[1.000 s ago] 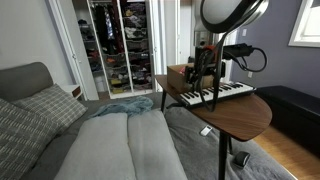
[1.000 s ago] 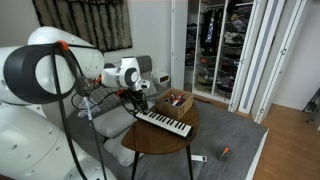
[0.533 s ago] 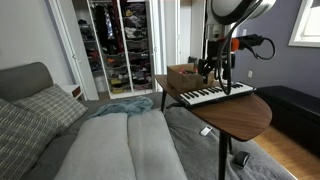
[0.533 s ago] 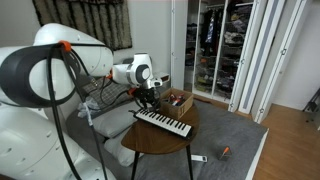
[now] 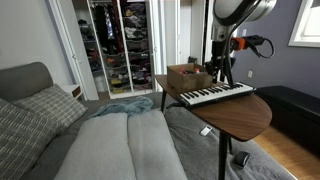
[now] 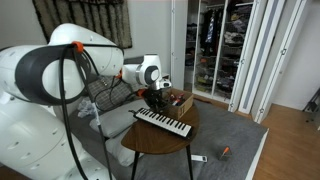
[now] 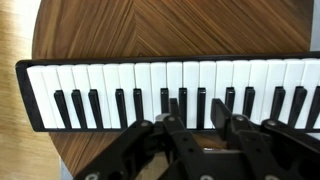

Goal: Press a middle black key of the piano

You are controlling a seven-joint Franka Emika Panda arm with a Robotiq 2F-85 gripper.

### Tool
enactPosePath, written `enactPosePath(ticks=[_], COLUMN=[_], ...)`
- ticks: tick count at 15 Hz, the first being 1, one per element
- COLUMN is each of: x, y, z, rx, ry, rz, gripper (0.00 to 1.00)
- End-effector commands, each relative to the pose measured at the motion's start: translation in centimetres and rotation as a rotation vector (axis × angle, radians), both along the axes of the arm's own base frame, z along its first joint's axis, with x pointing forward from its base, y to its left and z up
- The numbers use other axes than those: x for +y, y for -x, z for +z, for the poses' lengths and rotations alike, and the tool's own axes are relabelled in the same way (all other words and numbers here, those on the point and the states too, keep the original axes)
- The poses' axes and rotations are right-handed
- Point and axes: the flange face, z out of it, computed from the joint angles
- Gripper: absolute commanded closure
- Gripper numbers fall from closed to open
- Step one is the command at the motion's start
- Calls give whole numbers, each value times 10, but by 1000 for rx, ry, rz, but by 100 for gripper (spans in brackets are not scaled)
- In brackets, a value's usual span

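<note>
On the table the piano lies across the wrist view. The gripper, at 6 o'clock, fingers narrow with a small gap, has moved sideways over the middle black keys. Pressing down seems next.

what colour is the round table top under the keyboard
The round table top is warm brown with streaky wood grain, clearest in the wrist view.

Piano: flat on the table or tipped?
Flat. The piano lies keys-up on the table; its key row runs level in the wrist view.
</note>
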Motion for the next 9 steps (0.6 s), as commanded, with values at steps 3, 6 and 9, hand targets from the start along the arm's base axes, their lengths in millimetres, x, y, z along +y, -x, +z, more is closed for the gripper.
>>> enactPosePath(ticks=[3, 6, 9], x=[-11, -18, -24], y=[-13, -14, -16], z=[-12, -15, -17], rx=[6, 9, 4], ry=[9, 10, 11], rz=[41, 38, 37], gripper=[100, 100, 100])
